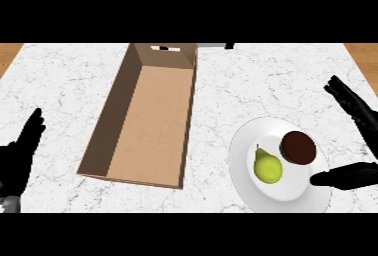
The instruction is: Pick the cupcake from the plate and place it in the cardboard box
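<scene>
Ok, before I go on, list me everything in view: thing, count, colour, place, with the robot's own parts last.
counter: one, white marble with grey veins, fills most of the view.
cardboard box: one, brown, open at the top, left of centre, running from the far edge toward the near side.
plate: one, white, on the counter at the near right.
cupcake: one, dark brown top, on the plate's far right part.
pear: one, yellow-green, on the plate, left of the cupcake.
left hand: one, black, open, resting at the view's left edge.
right hand: one, black, open, at the right edge, fingers beyond the cupcake, thumb at the plate's near right rim.
</scene>
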Controlling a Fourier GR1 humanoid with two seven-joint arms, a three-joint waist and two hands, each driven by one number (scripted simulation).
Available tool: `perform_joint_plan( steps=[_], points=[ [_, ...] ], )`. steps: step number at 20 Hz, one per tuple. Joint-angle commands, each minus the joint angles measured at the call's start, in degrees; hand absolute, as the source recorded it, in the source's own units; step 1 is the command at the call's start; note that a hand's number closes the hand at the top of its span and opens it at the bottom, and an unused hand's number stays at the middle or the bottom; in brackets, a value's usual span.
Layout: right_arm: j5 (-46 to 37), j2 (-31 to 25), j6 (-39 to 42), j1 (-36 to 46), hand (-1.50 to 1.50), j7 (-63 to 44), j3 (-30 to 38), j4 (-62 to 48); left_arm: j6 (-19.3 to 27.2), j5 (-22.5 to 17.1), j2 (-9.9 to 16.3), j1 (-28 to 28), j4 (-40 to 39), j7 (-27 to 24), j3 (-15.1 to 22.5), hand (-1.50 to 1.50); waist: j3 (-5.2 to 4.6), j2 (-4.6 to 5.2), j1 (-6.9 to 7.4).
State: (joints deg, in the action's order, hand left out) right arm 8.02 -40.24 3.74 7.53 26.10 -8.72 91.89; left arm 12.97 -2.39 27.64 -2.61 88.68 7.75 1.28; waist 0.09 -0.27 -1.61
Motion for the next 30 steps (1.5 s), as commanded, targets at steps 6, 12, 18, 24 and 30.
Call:
perform_joint_plan(
  steps=[6,12,18,24,30],
  points=[
    [2.3,2.5,12.7,-6.1,-1.50,40.1,4.6,-23.6,2.0,5.2,1.2,4.5,-6.2,-1.8,-0.1,0.00,0.34,1.24,1.68],
    [-8.7,-2.7,4.5,-0.3,-1.50,47.4,7.5,-32.4,0.5,5.5,1.2,7.9,-11.2,-2.7,-0.8,0.00,0.09,0.86,2.02],
    [-22.0,-9.1,-1.0,2.2,-1.50,39.0,3.6,-31.1,1.4,6.8,-0.5,7.9,-9.2,-0.9,0.4,0.00,-0.01,0.44,2.41],
    [-31.9,-12.9,-2.5,1.6,-1.50,29.5,0.0,-26.1,1.0,7.2,-0.7,6.5,-9.8,-1.9,-0.7,0.00,-0.10,0.25,2.05],
    [-36.2,-11.2,4.5,4.4,-1.50,21.2,-0.8,-22.3,-1.8,7.7,-0.7,7.6,-13.0,-3.5,-2.9,0.00,-0.11,0.28,1.74]
  ],
)
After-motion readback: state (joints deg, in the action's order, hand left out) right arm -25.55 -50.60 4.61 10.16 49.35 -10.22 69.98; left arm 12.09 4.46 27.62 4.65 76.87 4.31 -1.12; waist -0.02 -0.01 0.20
